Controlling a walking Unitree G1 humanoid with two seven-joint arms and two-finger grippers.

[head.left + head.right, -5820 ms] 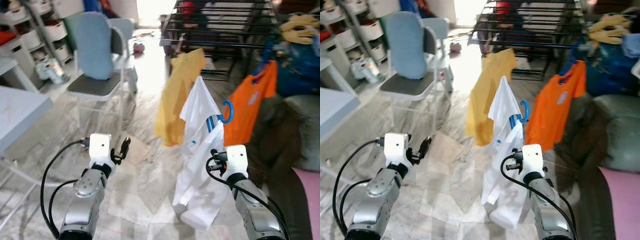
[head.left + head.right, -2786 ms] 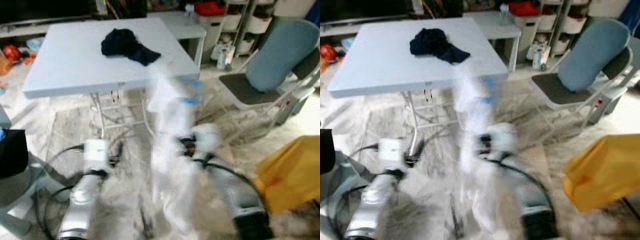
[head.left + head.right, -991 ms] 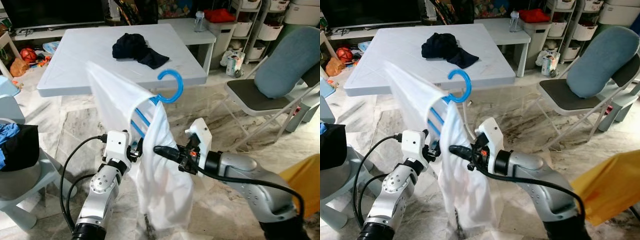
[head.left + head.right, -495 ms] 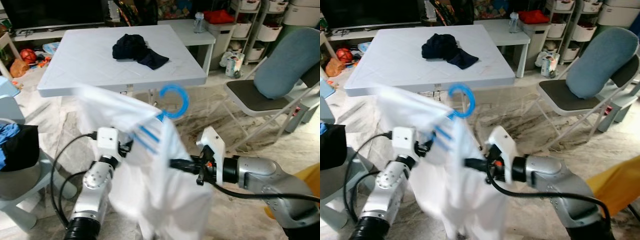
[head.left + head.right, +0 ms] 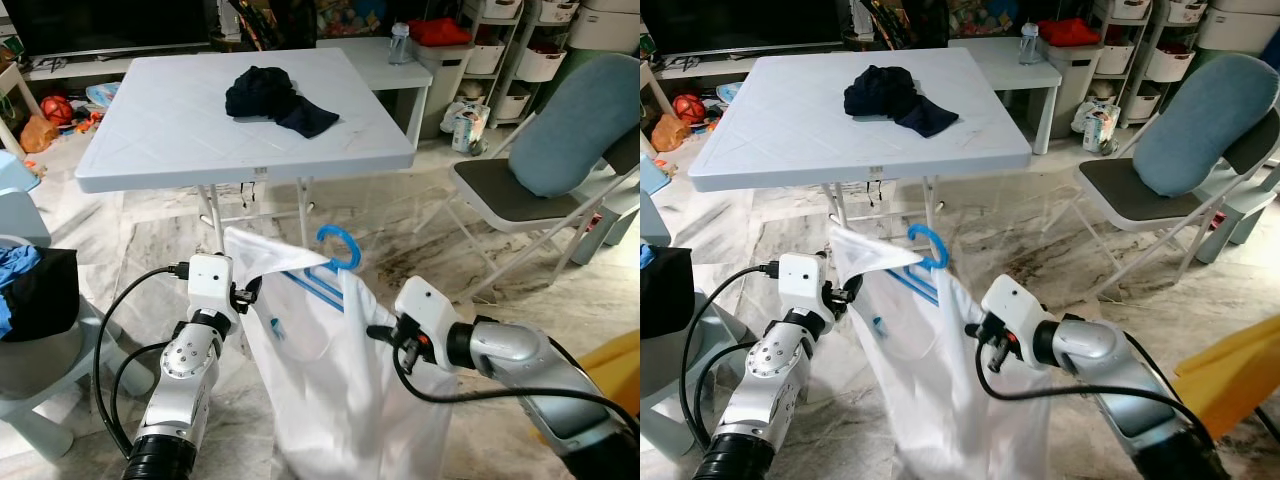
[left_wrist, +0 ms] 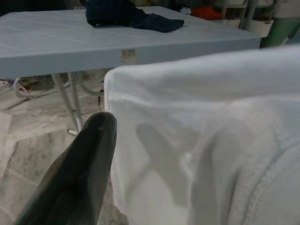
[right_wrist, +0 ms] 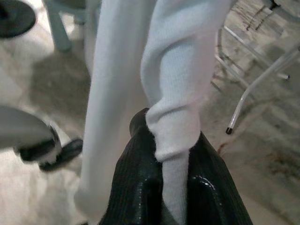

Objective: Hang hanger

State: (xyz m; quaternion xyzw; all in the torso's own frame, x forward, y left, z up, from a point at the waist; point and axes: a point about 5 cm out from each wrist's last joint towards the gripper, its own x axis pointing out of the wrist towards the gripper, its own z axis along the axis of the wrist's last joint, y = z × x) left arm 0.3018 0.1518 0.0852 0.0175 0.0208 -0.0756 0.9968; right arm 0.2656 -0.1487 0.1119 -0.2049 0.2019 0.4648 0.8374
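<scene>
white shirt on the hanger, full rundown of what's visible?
The white shirt looks like soft knit fabric with a small blue mark on the front. It hangs, bunched and creased, on a blue hanger whose hook sticks up above the collar. The right gripper pinches a fold; the left gripper is at one shoulder. It hangs before the white table.

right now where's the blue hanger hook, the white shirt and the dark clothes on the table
blue hanger hook (image 5: pixel 340 246): left eye view, top of the curved hook
white shirt (image 5: pixel 350 390): left eye view, front of the hanging cloth
dark clothes (image 5: pixel 892 98): right eye view, middle of the crumpled pile
</scene>
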